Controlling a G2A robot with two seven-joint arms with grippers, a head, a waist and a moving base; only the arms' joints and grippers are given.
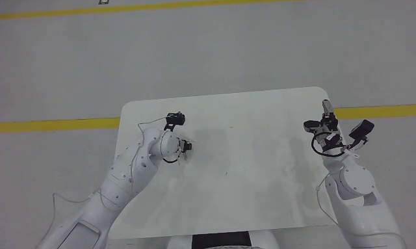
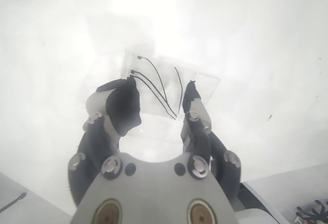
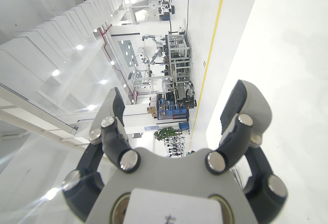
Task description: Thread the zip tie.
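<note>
Black zip ties (image 2: 164, 101), three or four thin strands, lie in a clear shallow tray (image 2: 205, 81) on the white table (image 1: 260, 197). Their small square heads sit at one end of the tray and the tails run slantwise and bunch toward the other end. The left wrist view is hazy and the tie count is uncertain.

Left gripper (image 2: 161, 81) hangs over the tray with its black-padded fingers (image 2: 123, 104) moderately spread. Nothing is between them, and the ties show through the gap. Cannot tell whether the tips touch the tray. In the top view this gripper (image 1: 186, 145) sits at centre left of the frame, over the table's left part.

Right gripper (image 1: 318, 117) is at the right of the top view, near the table's far right corner and well apart from the left one. In its own wrist view the right gripper (image 3: 177, 87) has its ribbed pads (image 3: 232, 104) spread wide and holds nothing. It points out past the table edge toward the hall floor.

Writing: a white label (image 3: 169, 205) on the right wrist housing carries a dark mark cut off by the frame edge, not legible. A small black-and-white marker (image 1: 104, 0) lies on the floor at upper left of the top view, beside a yellow line (image 1: 260, 0). Its pattern is too small to make out.
</note>
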